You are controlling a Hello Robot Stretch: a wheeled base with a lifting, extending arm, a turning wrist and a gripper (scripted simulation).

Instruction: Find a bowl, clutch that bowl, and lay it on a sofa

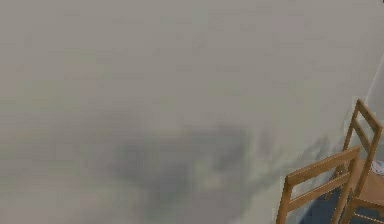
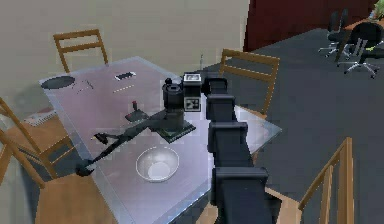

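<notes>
A pale shallow bowl (image 2: pixel 157 164) lies on the glass table (image 2: pixel 100 100) near its front edge. My arm (image 2: pixel 232 150) rises from the arm side view's bottom edge and reaches over the table. The gripper (image 2: pixel 108 146) has its dark body left of the two white squares, and its thin fingers run down-left to the left of the bowl. With the tabletop close behind the fingers, I cannot tell whether the gripper holds anything or touches the bowl.
Wooden chairs ring the table: at the back (image 2: pixel 80 45), the right (image 2: pixel 252 72), the left (image 2: pixel 20 130) and the near right (image 2: pixel 330 190). A dark disc (image 2: pixel 58 82) and small flat items (image 2: pixel 124 75) lie on the far part. Office chairs (image 2: pixel 355 45) stand far off. A bare wall (image 1: pixel 150 90) and wooden chairs (image 1: pixel 325 185) lie ahead.
</notes>
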